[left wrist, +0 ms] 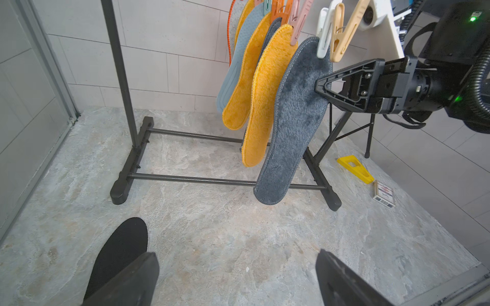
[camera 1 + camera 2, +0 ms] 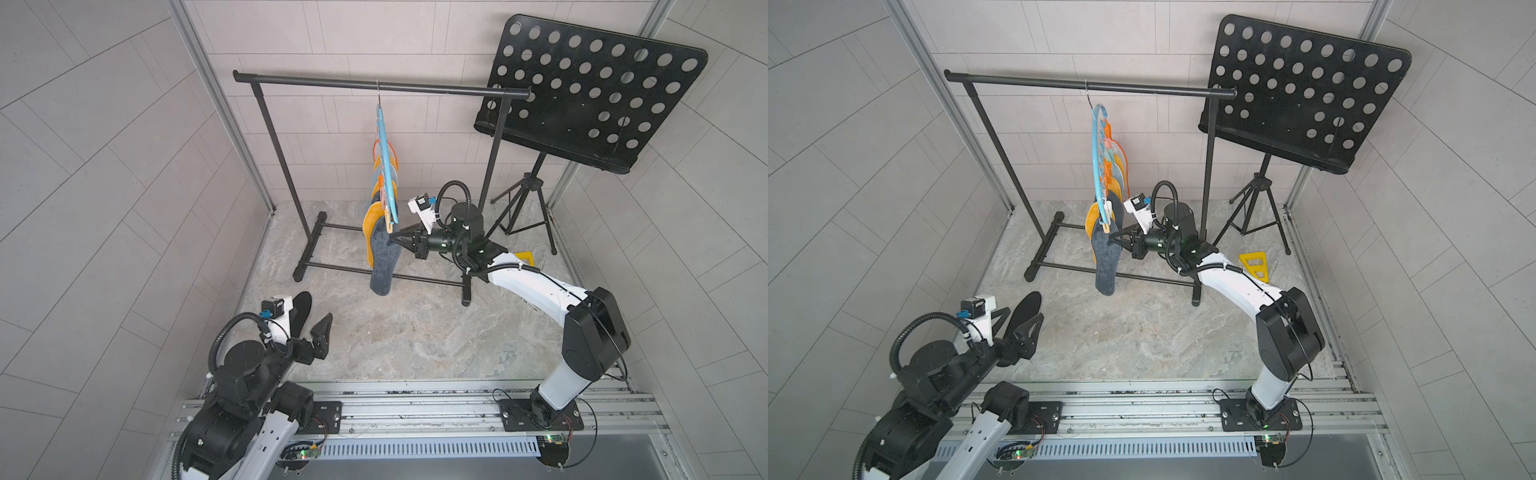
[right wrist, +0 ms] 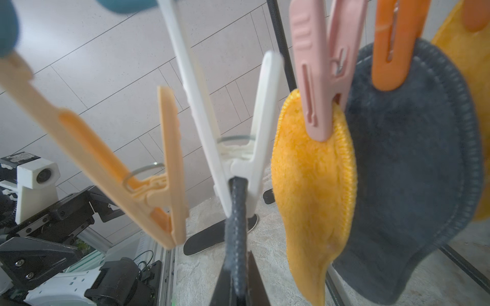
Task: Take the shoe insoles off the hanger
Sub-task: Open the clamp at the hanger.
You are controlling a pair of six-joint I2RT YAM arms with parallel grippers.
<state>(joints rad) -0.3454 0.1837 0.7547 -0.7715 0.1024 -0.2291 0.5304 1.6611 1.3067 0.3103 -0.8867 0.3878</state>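
The light-blue hanger (image 2: 388, 166) (image 2: 1098, 166) hangs edge-on from the rack bar, with several shoe insoles clipped under it: orange-yellow ones (image 1: 261, 106), a light grey-blue one (image 1: 238, 66) and dark grey ones. My right gripper (image 2: 392, 240) (image 2: 1112, 240) (image 3: 237, 286) is shut on the edge of the nearest dark grey insole (image 2: 384, 257) (image 1: 294, 119). A white clip (image 3: 238, 169) still holds that insole's top. My left gripper (image 2: 1023, 314) (image 1: 236, 258) stands wide open, low over the floor, with nothing between its fingers. A black insole (image 2: 303, 307) (image 1: 122, 246) lies on the floor beside it.
The black garment rack (image 2: 374, 85) stands mid-floor with base bars (image 1: 191, 180) under the insoles. A perforated black music stand (image 2: 590, 91) on a tripod is at the back right. A yellow wedge (image 2: 1254, 266) and a small box (image 1: 384, 196) lie on the floor right of the rack.
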